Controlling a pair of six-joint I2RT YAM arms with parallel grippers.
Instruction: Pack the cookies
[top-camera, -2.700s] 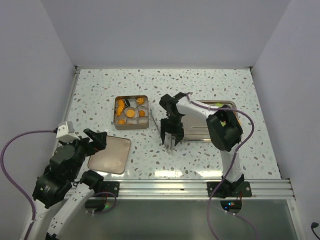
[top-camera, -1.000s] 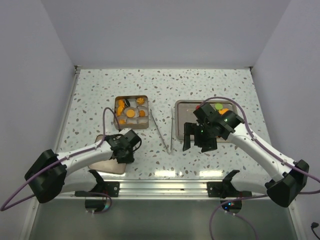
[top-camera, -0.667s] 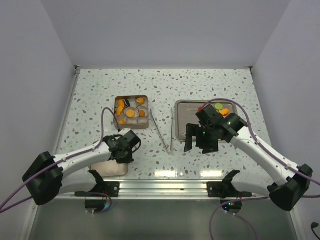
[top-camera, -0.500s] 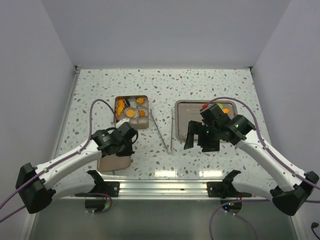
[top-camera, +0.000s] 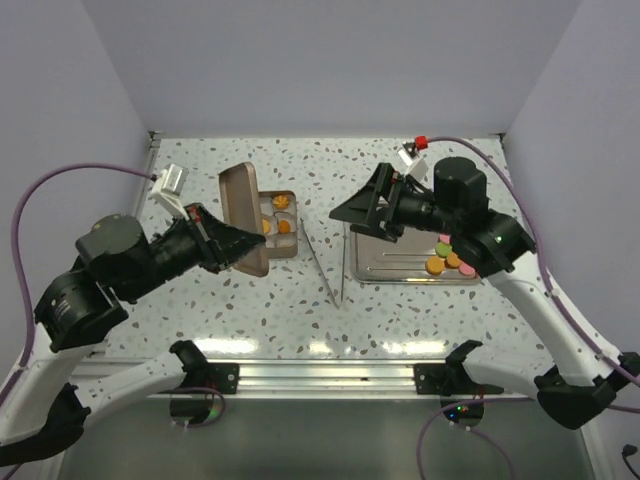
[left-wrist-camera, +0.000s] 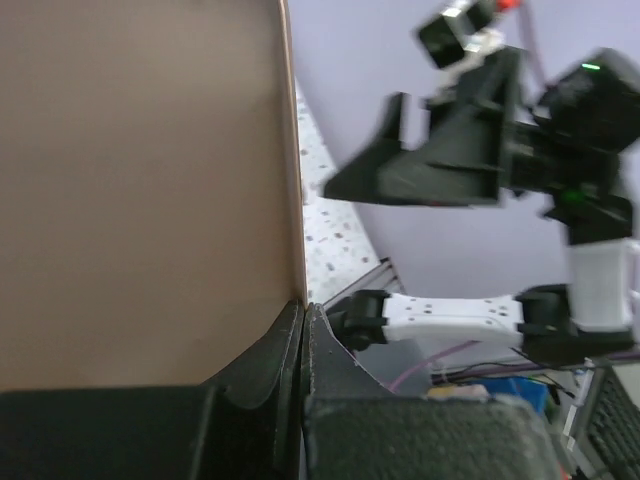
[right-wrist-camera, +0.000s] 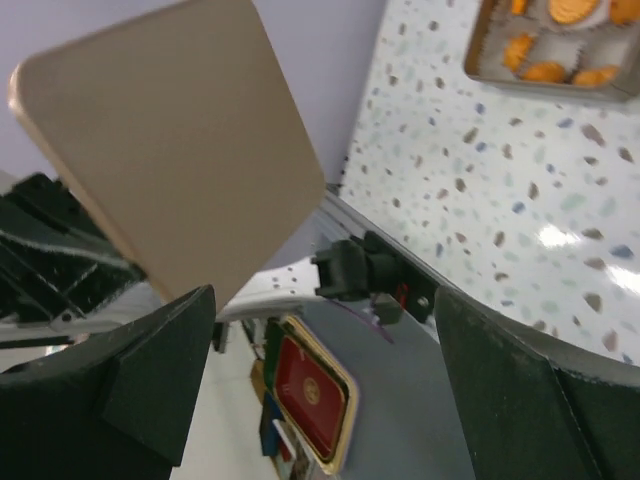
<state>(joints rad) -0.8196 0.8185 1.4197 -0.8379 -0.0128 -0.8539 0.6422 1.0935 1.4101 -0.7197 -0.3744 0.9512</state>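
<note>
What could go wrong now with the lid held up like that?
The left gripper pinches the lid by one edge only, so it may slip or swing onto the tin. The open right gripper sits near it; a bump could knock it loose. Closing now would leave out the cookies on the tray.

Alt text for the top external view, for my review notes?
The left gripper holds a tan lid raised on edge beside the tin of cookies. The right gripper hangs open, facing the lid; tongs lie between the tin and a tray holding a few more cookies.
</note>
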